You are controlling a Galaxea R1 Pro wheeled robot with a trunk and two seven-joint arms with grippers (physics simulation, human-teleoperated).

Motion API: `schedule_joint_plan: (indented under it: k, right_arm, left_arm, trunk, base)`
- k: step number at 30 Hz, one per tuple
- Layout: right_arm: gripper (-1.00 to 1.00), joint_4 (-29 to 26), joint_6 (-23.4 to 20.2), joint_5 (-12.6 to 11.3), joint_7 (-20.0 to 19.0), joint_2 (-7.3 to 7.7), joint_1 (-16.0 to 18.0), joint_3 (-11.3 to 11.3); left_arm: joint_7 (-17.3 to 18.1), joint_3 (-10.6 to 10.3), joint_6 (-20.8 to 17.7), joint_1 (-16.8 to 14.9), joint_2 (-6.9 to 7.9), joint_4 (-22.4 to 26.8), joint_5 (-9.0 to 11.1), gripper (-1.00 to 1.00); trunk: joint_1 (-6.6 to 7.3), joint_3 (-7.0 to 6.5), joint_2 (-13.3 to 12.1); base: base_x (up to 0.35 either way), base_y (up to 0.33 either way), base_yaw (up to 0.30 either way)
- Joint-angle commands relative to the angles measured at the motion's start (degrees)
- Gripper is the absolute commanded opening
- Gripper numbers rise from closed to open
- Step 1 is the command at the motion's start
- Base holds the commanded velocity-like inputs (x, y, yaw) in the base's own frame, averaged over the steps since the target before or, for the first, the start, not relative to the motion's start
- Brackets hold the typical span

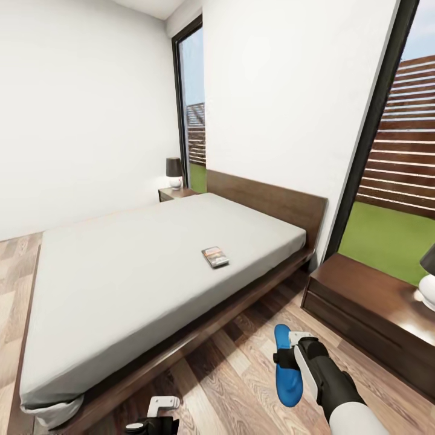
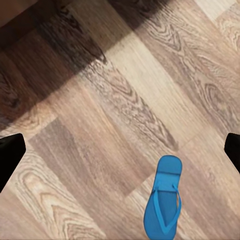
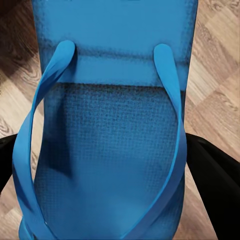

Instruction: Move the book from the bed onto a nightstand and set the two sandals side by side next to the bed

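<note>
I have the right gripper (image 1: pixel 289 357) at the lower right of the head view, holding one sandal (image 1: pixel 286 366) up off the wood-plank floor (image 1: pixel 235 374), between the bed (image 1: pixel 151 266) and the near nightstand (image 1: pixel 368 305). In the right wrist view that sandal (image 3: pixel 107 135) lies between the dark fingers (image 3: pixel 212 175), one on each long edge, and they are clamped on it.

The left gripper (image 1: pixel 158 414) sits at the bottom edge of the head view. Its fingertips (image 2: pixel 10 152) show at the two sides of the left wrist view, well apart, holding nothing. A blue sandal (image 2: pixel 163 205) lies flat on the floor at the lower right of that view; whether it is the second of the pair, I cannot tell.

The book (image 1: pixel 215 257) lies on the mattress near the middle of the head view, towards the bed's near edge. It has not yet been moved.

Handling assessment: the sandal looks light, thin and flexible, with a textured sole that should resist slipping. I judge the grip best taken across the sole at its mid-length, clear of the thin straps, which would deform. The book looks light and stiff; take it by an edge.
</note>
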State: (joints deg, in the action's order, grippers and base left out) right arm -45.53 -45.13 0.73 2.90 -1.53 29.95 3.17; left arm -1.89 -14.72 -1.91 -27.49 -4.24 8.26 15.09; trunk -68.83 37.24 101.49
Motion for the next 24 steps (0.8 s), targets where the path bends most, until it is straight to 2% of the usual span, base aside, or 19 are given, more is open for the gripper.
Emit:
schedule_joint_plan:
  k: [1,7,11,15,24]
  right_arm:
    - [-1.00,-0.4,-0.4,0.0,0.1,-0.06,0.0,0.2]
    - [-1.00,-1.6,-1.0,-0.1,0.1,0.14,0.0,0.5]
    - [-1.00,-2.8,-3.0,-0.1,0.1,0.56,-0.1,0.9]
    - [-1.00,-5.3,-5.9,0.1,-3.2,0.82,-0.1,1.0]
    - [-1.00,-6.1,-6.7,0.1,-5.8,2.19,-0.1,1.0]
  left_arm:
    - [-0.2,-0.5,-0.2,0.0,0.02,0.1,0.6,1.00]
    - [-0.2,-0.5,-0.1,0.0,0.02,0.1,0.6,1.00]
    - [-0.2,-0.5,-0.1,0.0,0.02,0.1,0.6,1.00]
    - [-0.2,-0.5,-0.1,0.0,0.02,0.1,0.6,1.00]
    - [-0.2,-0.5,-0.2,0.0,0.00,0.1,0.6,1.00]
  trunk:
    - [-0.22,0.24,0.4]
    - [-1.54,1.32,2.8]
    - [-2.42,2.04,4.5]
    - [-3.30,2.76,6.1]
    - [-5.27,4.37,9.7]
  base:
    - [0.000,0.000,0.000]
    - [0.000,0.000,0.000]
    - [0.000,0.000,0.000]
    - [0.000,0.000,0.000]
    - [0.000,0.000,0.000]
